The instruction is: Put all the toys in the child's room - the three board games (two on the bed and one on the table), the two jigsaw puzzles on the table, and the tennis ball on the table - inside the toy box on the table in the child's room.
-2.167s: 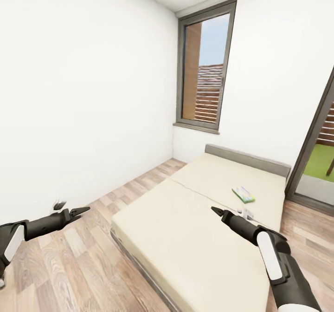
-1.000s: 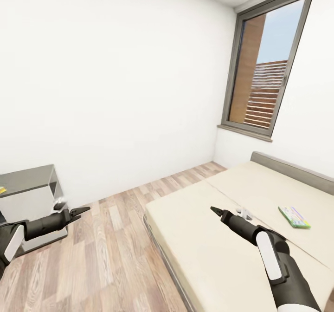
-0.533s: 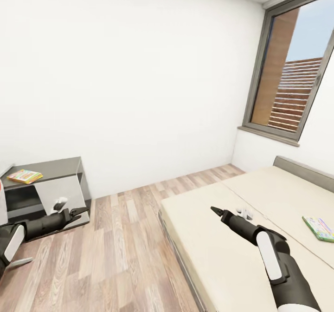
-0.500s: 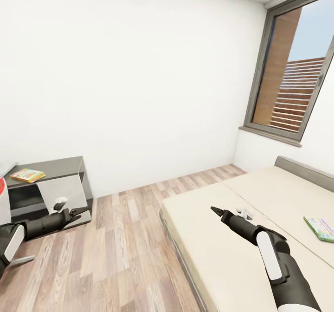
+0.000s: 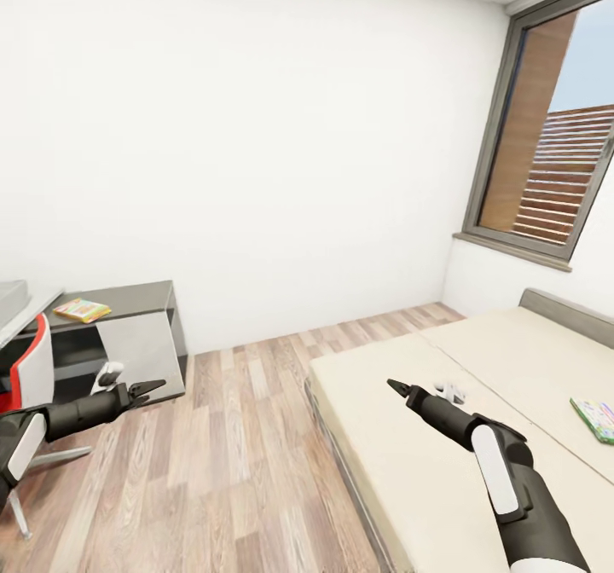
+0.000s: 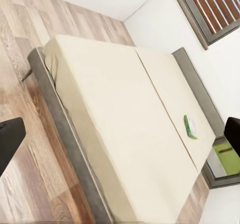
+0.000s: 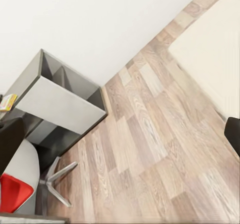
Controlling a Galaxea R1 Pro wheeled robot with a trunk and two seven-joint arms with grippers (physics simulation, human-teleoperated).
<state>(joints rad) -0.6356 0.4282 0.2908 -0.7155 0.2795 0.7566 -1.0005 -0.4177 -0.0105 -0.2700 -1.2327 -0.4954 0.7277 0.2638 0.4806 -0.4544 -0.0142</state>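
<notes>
Both arms extended forward, low. Left gripper (image 5: 147, 388) and right gripper (image 5: 397, 387) empty, fingers parted. Board game (image 5: 596, 417) flat on bed (image 5: 401, 436), far side; print unreadable.

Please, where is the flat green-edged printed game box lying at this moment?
In the head view the flat green-edged printed game box lies on the beige mattress of the bed, at the far right edge, beyond the right gripper.

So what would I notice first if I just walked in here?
Probably the big beige bed at the right, with a green game box lying near its far edge. Then the tall window above it, and at the left a grey shelf with a colourful flat board on top, beside a red-and-white chair.
</notes>
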